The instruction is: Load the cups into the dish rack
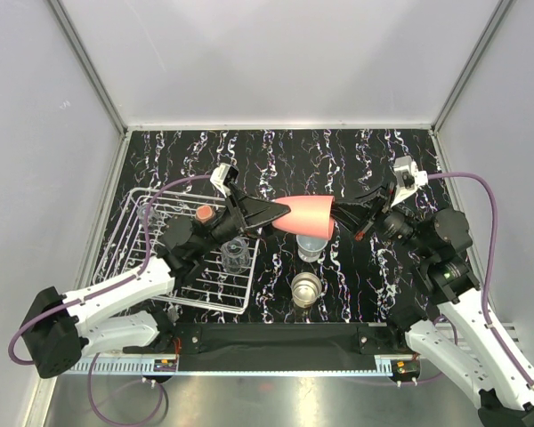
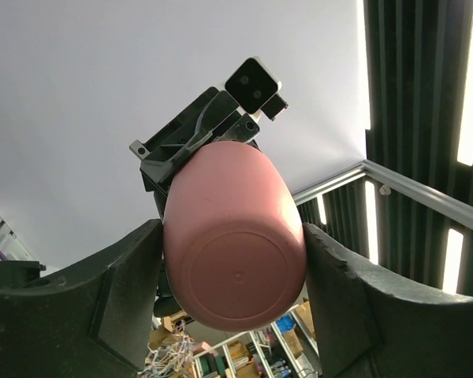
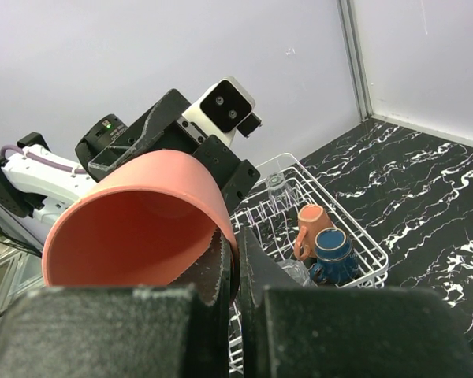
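Note:
The coral-red tumbler [image 1: 307,216] hangs on its side in mid-air above the table, held from both ends. My left gripper [image 1: 269,213] is shut on its base; in the left wrist view the tumbler's bottom [image 2: 235,268] fills the gap between both fingers of that gripper [image 2: 232,236]. My right gripper [image 1: 343,217] pinches the rim, one finger inside the tumbler [image 3: 134,236] and one outside, as the right wrist view [image 3: 236,264] shows. The white wire dish rack [image 1: 138,267] lies at the left. It holds a salmon mug [image 3: 311,224], a dark blue cup [image 3: 333,246] and a clear glass [image 1: 234,255].
A pale mug [image 1: 313,249] stands on the black marbled table just below the tumbler. A beige cup [image 1: 306,288] stands nearer the front edge. A second clear glass [image 3: 276,185] sits upside down at the rack's far side. Grey walls close in the table.

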`<action>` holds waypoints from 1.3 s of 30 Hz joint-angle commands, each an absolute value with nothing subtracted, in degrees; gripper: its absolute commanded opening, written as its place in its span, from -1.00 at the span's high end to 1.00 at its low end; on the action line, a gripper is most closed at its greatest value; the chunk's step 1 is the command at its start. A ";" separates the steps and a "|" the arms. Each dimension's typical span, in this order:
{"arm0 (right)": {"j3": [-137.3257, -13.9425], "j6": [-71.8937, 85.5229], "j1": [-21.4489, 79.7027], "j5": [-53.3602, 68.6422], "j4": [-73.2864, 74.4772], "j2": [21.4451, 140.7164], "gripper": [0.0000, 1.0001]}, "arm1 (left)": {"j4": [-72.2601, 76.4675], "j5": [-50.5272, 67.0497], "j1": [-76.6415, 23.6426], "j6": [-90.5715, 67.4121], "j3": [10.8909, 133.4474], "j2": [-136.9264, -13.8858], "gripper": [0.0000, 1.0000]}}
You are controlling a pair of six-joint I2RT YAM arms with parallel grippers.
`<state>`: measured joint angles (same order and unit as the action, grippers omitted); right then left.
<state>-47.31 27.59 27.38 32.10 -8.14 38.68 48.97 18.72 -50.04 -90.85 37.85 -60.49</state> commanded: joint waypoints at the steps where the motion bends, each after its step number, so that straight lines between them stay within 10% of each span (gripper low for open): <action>1: -48.78 25.66 27.16 29.18 -5.45 38.94 1.00 | 55.73 21.18 -50.36 -89.65 39.99 -58.80 0.68; 3: -49.13 25.58 27.16 28.92 -4.49 39.20 0.89 | 53.54 21.27 -50.36 -88.51 40.34 -58.54 1.00; 9: -50.18 24.79 27.07 27.51 -0.80 40.17 -0.33 | 49.23 20.13 -50.19 -86.49 39.56 -56.52 1.00; 13: -51.24 23.21 27.16 25.93 3.42 39.99 -0.71 | 43.61 20.65 -48.08 -84.03 40.69 -54.41 1.00; 26: -56.42 19.42 27.16 8.00 24.86 41.21 -0.99 | -32.54 -6.48 -41.84 -44.22 60.01 -42.10 1.00; 39: -63.45 20.74 27.16 6.77 35.15 55.28 -0.99 | -53.87 -27.85 -41.84 -40.51 57.83 -45.79 1.00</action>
